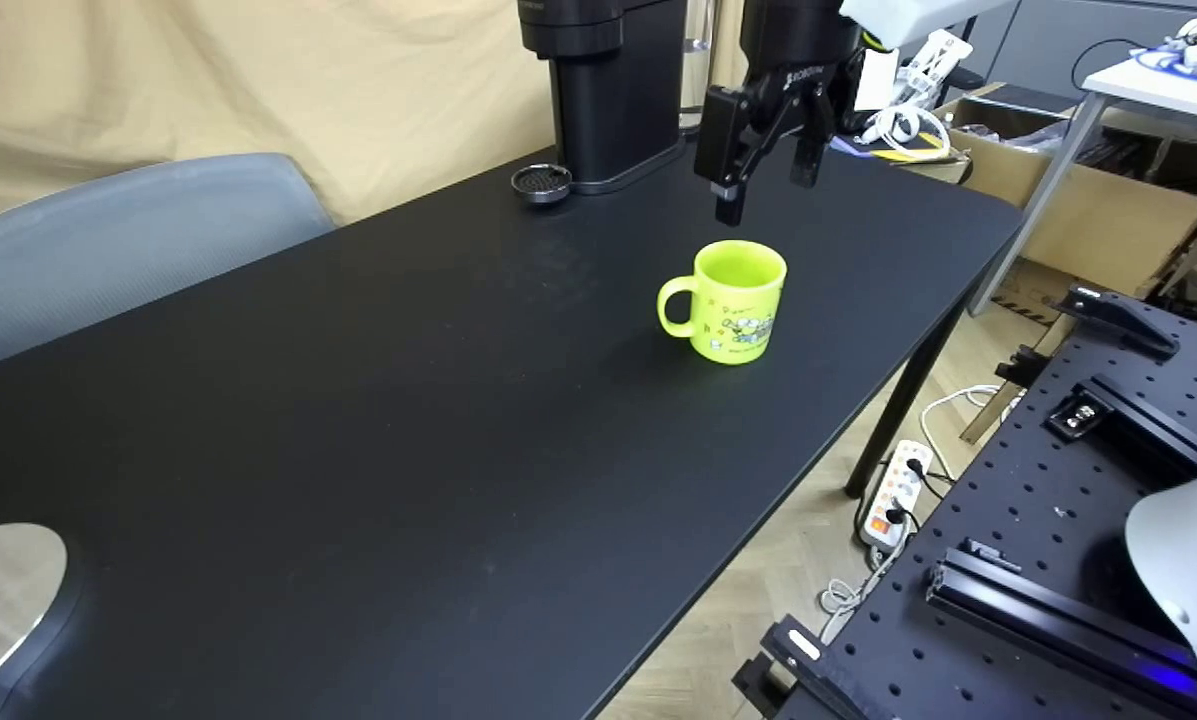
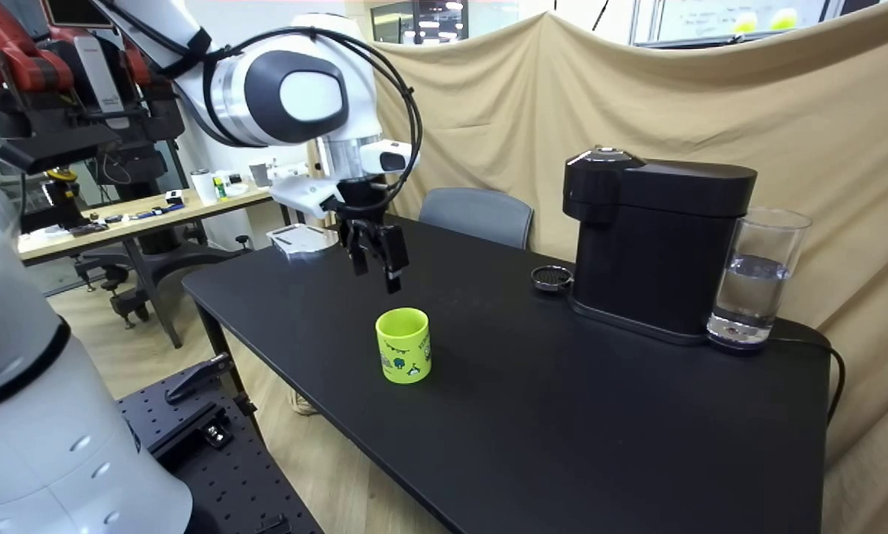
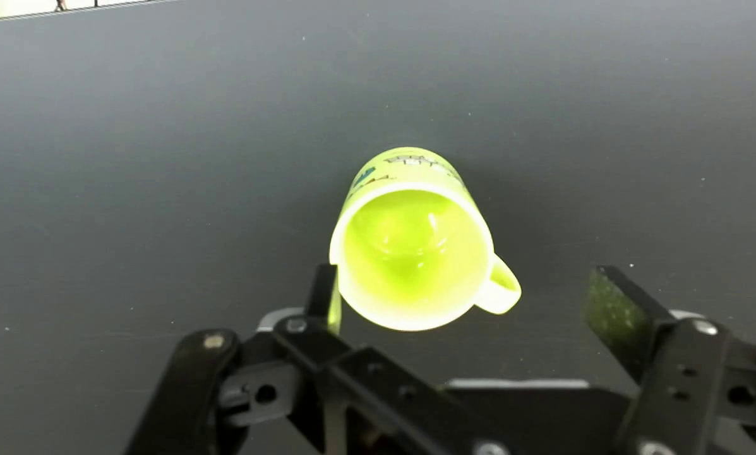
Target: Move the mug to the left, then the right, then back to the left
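The lime mug stands upright on the black table in both exterior views (image 1: 738, 310) (image 2: 403, 348). Its loop handle shows in an exterior view and on the lower right of the mug in the wrist view (image 3: 409, 253). My gripper (image 1: 768, 190) is open and empty, above the table and a little to one side of the mug, apart from it. It also hangs above the mug in an exterior view (image 2: 377, 277). In the wrist view the spread fingers (image 3: 469, 281) lie below and around the mug's near rim, with the left finger overlapping the rim's left edge in the picture.
A black coffee machine (image 1: 618, 100) stands at the table's curtain side, with a round drip grate (image 1: 541, 182) at its foot and a water-filled glass tank (image 2: 751, 289) behind it. A grey chair (image 2: 477, 215) is at the far edge. A shiny metal tray (image 2: 303, 239) lies on the table.
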Robot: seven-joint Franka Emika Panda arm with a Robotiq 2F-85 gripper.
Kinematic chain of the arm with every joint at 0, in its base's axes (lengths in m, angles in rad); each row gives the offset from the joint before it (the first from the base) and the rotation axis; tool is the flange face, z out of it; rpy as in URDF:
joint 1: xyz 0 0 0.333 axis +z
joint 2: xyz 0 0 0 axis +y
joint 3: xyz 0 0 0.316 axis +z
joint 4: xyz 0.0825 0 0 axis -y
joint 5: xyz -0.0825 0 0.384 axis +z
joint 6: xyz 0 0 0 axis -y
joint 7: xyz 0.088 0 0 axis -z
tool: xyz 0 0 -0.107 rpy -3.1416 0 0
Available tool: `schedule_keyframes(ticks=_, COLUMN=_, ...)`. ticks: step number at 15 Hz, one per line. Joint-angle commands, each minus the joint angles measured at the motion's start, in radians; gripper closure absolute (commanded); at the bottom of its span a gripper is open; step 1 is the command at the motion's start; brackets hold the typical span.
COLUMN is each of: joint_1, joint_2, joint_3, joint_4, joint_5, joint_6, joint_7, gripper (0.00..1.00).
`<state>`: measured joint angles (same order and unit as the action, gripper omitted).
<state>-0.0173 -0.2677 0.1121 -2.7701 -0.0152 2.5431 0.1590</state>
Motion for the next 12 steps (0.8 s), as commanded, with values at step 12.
schedule_keyframes(ticks=12, joint_1=0.022, joint_2=0.239, joint_3=-0.033, joint_4=0.056, joint_5=-0.026, joint_6=0.109, joint_7=-0.076, gripper=0.00)
